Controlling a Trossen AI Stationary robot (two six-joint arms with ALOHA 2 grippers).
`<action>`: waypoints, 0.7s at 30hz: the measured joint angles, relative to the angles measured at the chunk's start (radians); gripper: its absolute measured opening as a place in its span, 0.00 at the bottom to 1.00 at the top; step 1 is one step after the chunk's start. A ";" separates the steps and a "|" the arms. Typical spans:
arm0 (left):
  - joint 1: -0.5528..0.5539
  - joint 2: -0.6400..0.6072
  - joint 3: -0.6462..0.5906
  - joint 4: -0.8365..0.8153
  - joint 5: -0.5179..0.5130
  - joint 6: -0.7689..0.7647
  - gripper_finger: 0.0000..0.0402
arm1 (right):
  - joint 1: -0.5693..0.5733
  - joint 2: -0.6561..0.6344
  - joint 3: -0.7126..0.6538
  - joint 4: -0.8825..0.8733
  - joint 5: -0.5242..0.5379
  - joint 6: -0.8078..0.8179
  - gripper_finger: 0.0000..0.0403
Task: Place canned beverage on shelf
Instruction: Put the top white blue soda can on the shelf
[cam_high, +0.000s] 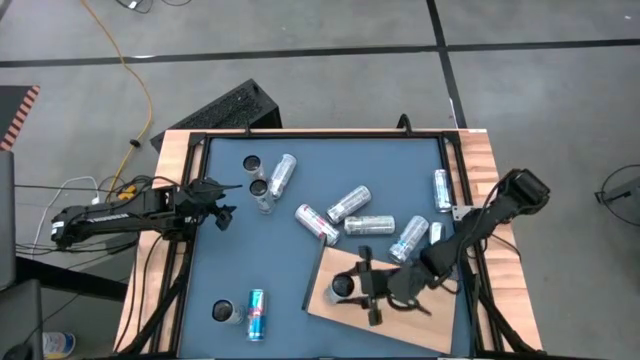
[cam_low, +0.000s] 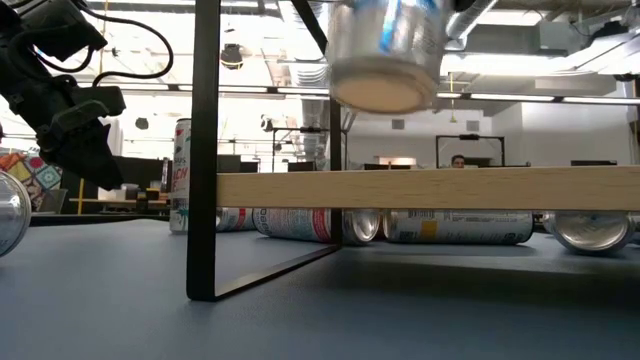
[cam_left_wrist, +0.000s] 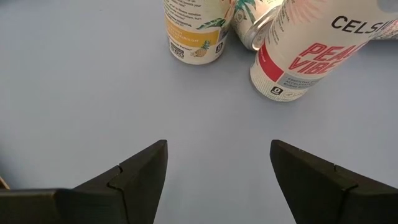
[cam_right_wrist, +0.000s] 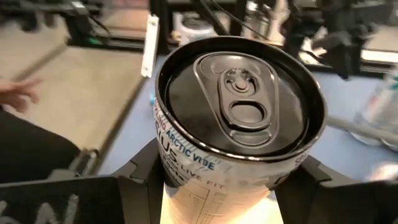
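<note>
Matte blue-grey tabletop (cam_high: 300, 270), flat wood shelf (cam_high: 400, 315); R gripper (cam_high: 362, 287) jaws clamped on cylindrical alu can (cam_right_wrist: 236, 118), L gripper (cam_left_wrist: 217, 171) jaws apart.

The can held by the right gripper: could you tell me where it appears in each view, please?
High view: the can stands over the shelf, lower centre.
Low view: top centre, its base above the board.
Left wrist view: not in it.
Right wrist view: fills the centre.
Shared landmark: the shelf.
</note>
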 joint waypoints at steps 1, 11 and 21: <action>0.000 0.000 0.000 0.000 0.000 0.000 0.67 | -0.018 0.000 -0.004 -0.001 -0.041 -0.006 0.53; 0.000 0.000 0.000 0.000 0.000 0.000 0.67 | -0.109 0.008 -0.007 0.008 -0.285 -0.116 0.53; 0.000 0.000 0.000 0.000 0.000 0.000 0.67 | -0.133 0.011 -0.005 -0.043 -0.311 -0.157 0.53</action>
